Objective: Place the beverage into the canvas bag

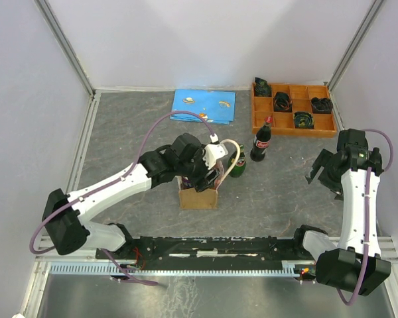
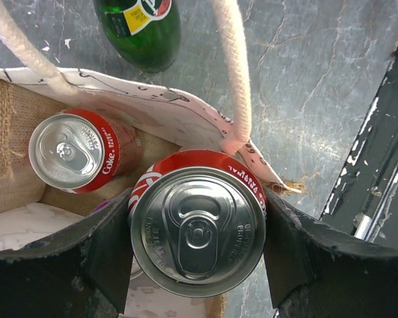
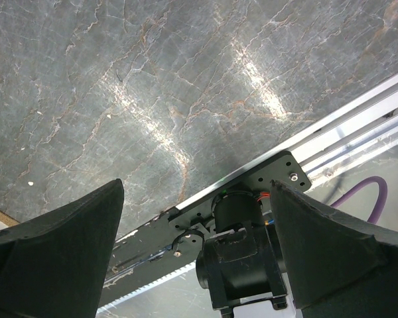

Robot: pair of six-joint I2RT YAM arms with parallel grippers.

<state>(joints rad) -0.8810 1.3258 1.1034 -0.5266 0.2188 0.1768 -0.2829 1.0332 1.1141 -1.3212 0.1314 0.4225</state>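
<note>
The canvas bag (image 1: 199, 196) stands near the table's middle; the left wrist view shows its printed wall (image 2: 160, 109) and cream rope handles (image 2: 233, 73). My left gripper (image 1: 209, 169) is shut on a red Coke can (image 2: 198, 228), with both fingers pressed against its sides. It holds the can tilted over the bag's right corner. A second red Coke can (image 2: 75, 150) stands inside the bag. My right gripper (image 1: 322, 173) hangs open and empty at the right, above bare table, and its fingers (image 3: 53, 258) are spread wide.
A green bottle (image 1: 237, 161) stands just right of the bag, also in the left wrist view (image 2: 140, 30). A dark cola bottle (image 1: 261, 140) stands to its right. An orange compartment tray (image 1: 293, 109) is at the back right and a blue flat pack (image 1: 204, 106) at the back.
</note>
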